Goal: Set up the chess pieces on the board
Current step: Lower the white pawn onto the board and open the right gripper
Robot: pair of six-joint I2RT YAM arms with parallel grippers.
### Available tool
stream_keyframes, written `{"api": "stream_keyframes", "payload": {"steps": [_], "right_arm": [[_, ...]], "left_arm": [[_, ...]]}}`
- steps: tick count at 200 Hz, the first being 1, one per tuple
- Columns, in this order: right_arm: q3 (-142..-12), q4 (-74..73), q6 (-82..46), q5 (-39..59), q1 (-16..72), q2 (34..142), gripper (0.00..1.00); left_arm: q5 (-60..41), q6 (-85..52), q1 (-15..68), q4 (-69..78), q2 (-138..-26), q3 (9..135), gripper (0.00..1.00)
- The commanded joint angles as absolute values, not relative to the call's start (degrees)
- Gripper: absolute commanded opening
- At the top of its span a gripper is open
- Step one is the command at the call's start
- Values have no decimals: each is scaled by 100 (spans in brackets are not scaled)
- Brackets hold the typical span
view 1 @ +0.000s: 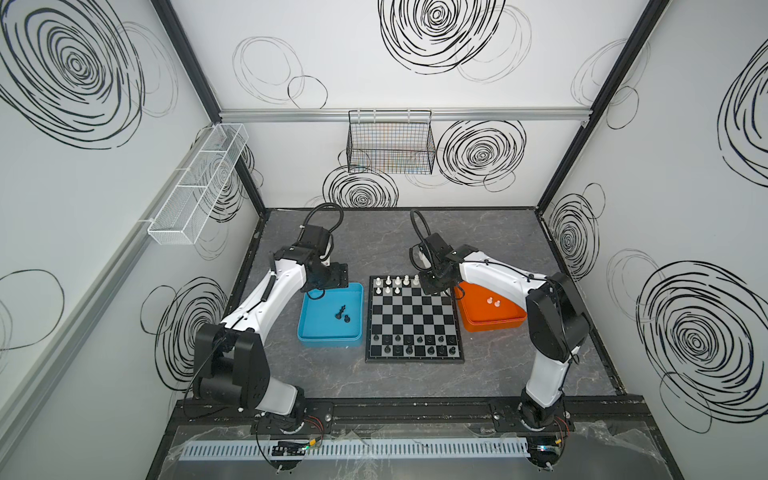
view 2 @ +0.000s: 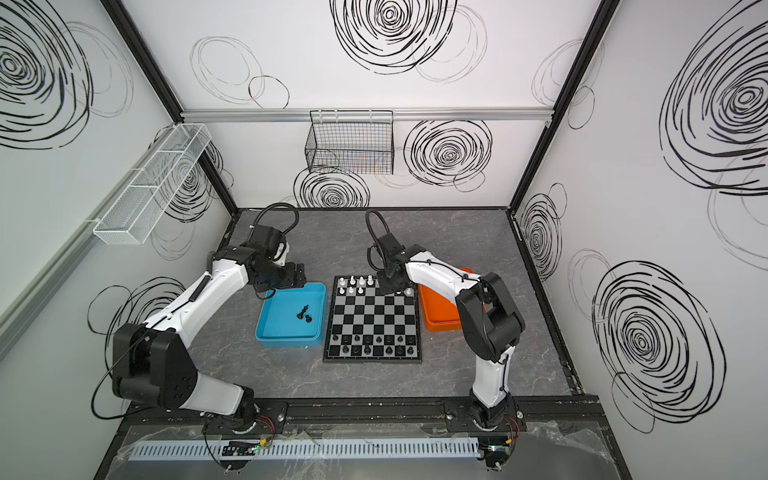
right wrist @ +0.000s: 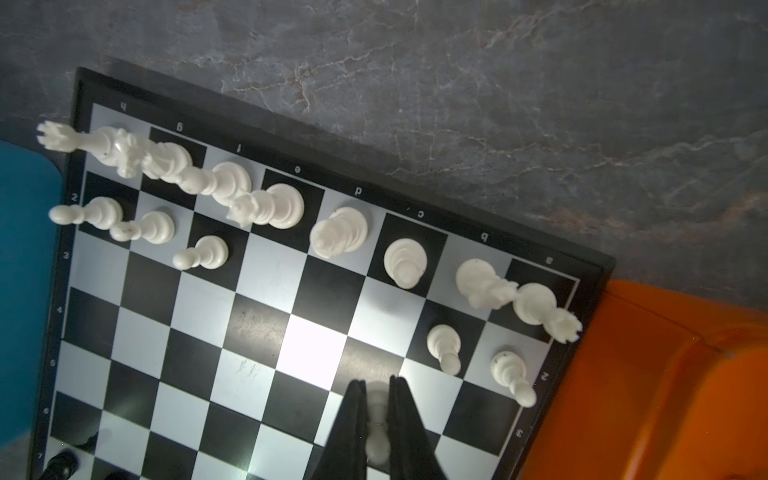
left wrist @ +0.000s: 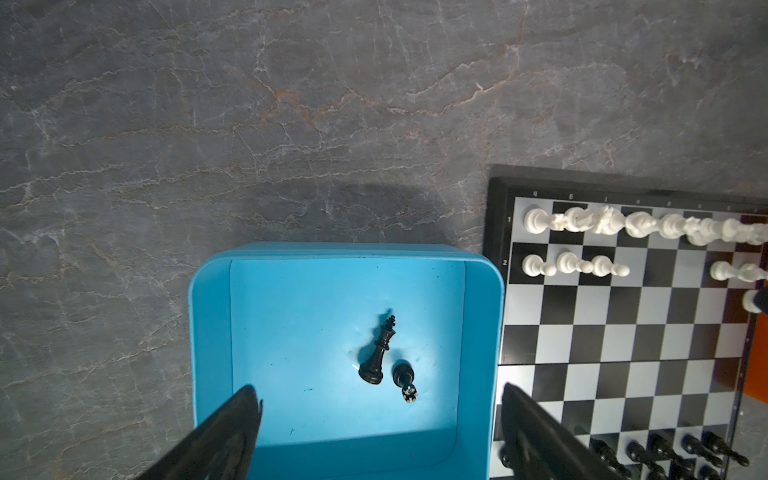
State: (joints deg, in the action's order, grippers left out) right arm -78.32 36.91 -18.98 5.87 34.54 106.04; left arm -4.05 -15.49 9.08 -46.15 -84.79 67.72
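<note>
Mid tabletop [view 1: 316, 382], the board [view 1: 411, 316], black chess pieces [view 1: 409, 348] on its near rows, two more lying in blue tray [view 1: 328, 341] toward the left edge, left claw [left wrist: 377, 388] spread above them, right claw [right wrist: 377, 380] pinching white pawn [right wrist: 377, 419] over far rows, white pieces [view 1: 397, 280] beside.

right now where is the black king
In both top views the black king lies on its side in the blue tray, left of the board, beside another fallen black piece.
</note>
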Motion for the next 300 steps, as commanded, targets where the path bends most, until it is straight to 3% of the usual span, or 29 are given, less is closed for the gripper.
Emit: {"api": "stream_keyframes", "payload": {"steps": [1,300], "right_arm": [[-8025,3526,-1992,482,3465,10735,11],[-8120,3476,-2104,310,3420,11180,17]], "left_arm": [[-463,-1440,813,-4571,-8316,6673,93],[-510,-1375,668,-4517,-8446,6601,94]]}}
